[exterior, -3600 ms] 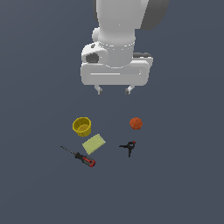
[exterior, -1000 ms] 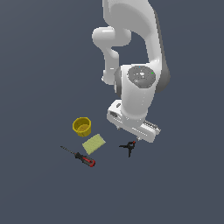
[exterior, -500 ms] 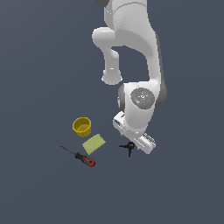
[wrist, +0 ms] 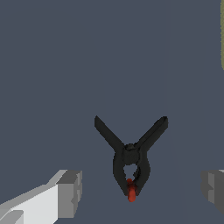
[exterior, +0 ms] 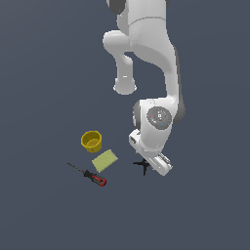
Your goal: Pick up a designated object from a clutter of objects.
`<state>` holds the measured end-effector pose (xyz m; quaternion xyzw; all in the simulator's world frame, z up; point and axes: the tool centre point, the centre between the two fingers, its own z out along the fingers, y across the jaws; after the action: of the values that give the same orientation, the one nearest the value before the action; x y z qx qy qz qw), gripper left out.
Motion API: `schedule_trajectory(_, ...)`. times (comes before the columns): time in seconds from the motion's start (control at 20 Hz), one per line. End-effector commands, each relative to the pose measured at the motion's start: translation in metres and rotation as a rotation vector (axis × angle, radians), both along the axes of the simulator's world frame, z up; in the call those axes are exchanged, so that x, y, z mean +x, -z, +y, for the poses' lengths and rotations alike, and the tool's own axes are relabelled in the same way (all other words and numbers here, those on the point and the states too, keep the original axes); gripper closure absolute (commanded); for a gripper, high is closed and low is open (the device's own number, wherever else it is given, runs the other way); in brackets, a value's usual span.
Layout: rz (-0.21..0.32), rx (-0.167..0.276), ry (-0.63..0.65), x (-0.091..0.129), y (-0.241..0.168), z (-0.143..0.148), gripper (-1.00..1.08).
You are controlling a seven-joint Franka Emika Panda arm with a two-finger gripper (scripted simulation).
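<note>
Wrist view frames were dominated by the black spring clamp [wrist: 131, 157], which lay flat on the dark grey floor [wrist: 87, 57] with its two forked handles spread wide and its red tip pointing toward the camera. The gripper [wrist: 142, 192] was seen spread wide, nothing held between its fingers: one grey fingertip [wrist: 70, 192] stood to one side of the clamp and the other was cut off at the picture's edge on the opposite side. The clamp's jaw end lay between the two fingers, untouched by either; the handles reached out beyond them. A pale green strip, cut off at the frame's corner, could not be identified from this view alone.

From the exterior view, the clamp [exterior: 142, 165] was found just beside the lowered hand of the arm [exterior: 154, 122], partly hidden by it on the exterior view's right. The fingers themselves were concealed behind the white hand. Well apart, toward the exterior view's left, a yellow cup [exterior: 91, 141], a pale green flat block [exterior: 104, 160] and a red-handled screwdriver [exterior: 90, 175] were seen grouped near one another. No orange ball could be made out.
</note>
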<state>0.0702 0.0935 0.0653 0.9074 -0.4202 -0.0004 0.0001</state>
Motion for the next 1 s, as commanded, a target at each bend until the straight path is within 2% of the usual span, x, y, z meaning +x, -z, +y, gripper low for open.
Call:
schedule_trajectory(0.0,-0.001,0.000,0.007,0.000,0.002,0.000,-0.92)
schedule_trajectory(0.25,0.000,0.000,0.003,0.000,0.006,0.000,-0.92)
schedule_trajectory(0.65,-0.001,0.000,0.006,-0.001,0.042,0.000,-0.92)
schedule_trajectory(0.95,-0.001,0.000,0.007,0.000,0.052,0.000,-0.92)
